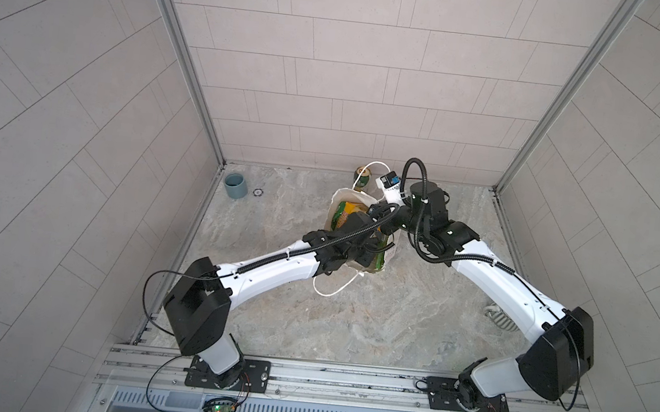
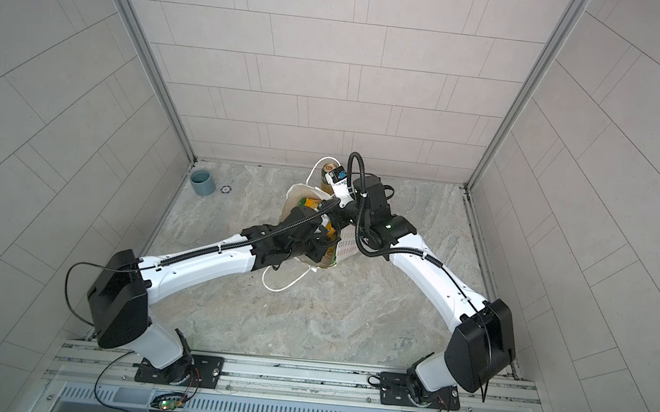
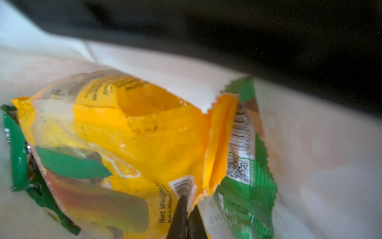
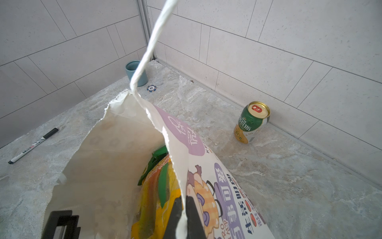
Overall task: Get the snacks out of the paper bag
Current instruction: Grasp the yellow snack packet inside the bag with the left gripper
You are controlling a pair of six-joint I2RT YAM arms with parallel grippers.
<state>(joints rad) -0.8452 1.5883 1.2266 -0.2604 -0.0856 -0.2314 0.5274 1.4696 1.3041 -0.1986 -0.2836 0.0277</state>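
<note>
Inside the paper bag at mid-table, the left gripper is pinched shut on a yellow packet; the right gripper clamps the bag's rim; other snacks lie alongside; seemingly none is out yet

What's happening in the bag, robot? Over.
Left gripper shut on yellow packet, inside the bag. Right gripper shut on bag rim. Green packet pressed against the yellow one.

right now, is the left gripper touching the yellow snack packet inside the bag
Touching. The left wrist view shows the left gripper with its jaws shut, pinching the edge of the yellow snack packet beside its barcode.
</note>
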